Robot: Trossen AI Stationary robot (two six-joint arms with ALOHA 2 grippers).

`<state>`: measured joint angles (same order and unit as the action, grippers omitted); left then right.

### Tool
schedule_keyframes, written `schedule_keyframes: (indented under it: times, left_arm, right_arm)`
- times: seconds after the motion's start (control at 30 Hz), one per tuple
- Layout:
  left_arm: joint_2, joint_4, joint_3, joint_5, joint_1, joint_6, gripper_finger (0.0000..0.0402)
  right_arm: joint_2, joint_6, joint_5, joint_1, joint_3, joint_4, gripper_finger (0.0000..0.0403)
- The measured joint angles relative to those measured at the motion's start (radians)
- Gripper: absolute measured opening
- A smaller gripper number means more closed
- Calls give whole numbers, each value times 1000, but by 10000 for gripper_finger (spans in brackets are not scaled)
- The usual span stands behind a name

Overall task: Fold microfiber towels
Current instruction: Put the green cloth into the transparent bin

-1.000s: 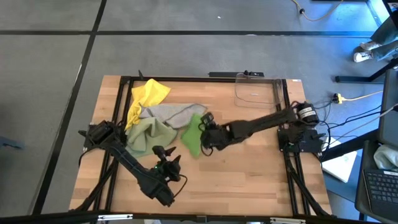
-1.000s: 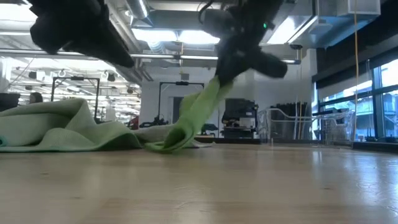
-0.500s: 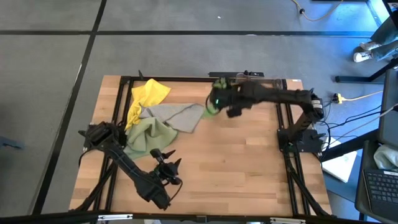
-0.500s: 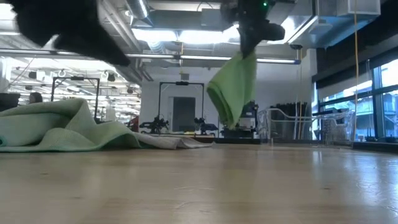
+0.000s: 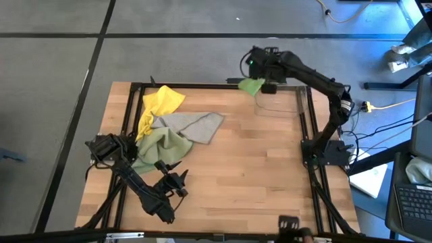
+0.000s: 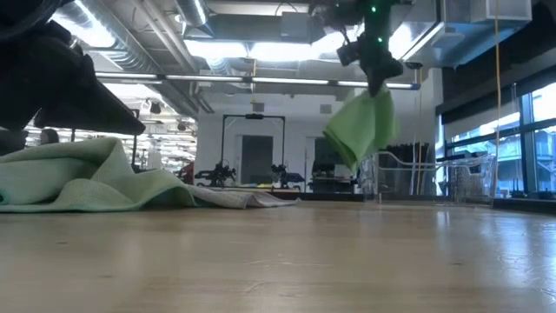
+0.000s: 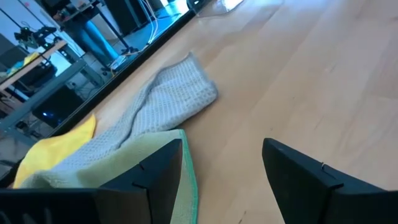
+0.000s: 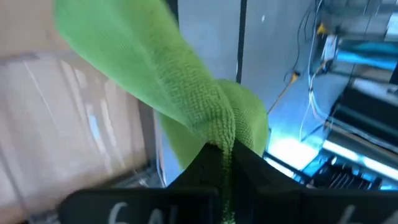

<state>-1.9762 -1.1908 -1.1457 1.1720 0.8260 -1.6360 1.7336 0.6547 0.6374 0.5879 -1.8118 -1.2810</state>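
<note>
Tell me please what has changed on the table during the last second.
The right end effector, shut on the bright green towel, lifted it off the table and carried it from the middle to the far edge by the clear bin. The left end effector drew back slightly, open. The yellow, grey-beige and pale olive-green towels stayed put.

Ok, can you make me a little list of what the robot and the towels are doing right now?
right claw: shut on the bright green towel, held high over the table's far edge
bright green towel: hanging in the air, not touching the table
left claw: open, empty, low near the front left
towel pile: yellow towel, grey-beige towel, pale olive-green towel, unfolded, overlapping
clear plastic bin: far right corner
</note>
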Motion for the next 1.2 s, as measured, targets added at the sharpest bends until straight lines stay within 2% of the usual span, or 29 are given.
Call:
schedule_keyframes:
  times: [0.37, 0.7, 0.87, 0.93, 1.1, 1.2]
  left_arm:
    - [0, 16, 10, 23, -10, -5, 217]
    - [0, 18, 10, 21, -10, -4, 217]
    - [0, 32, 10, 15, -8, -4, 217]
    - [0, 34, 10, 11, -8, -4, 217]
    - [0, 40, 10, 10, -7, -4, 217]
    - [0, 46, 10, 10, -7, -4, 217]
  right_arm:
    - [0, 117, 1, 152, -2, 114, 13]
    - [0, 81, 3, 167, -75, -31, 13]
    - [0, 56, 40, 168, -143, -86, 13]
    - [0, 32, 10, 168, -178, -111, 13]
    - [0, -48, -176, 168, -241, -228, 13]
    - [0, -114, -214, 167, -239, -281, 13]
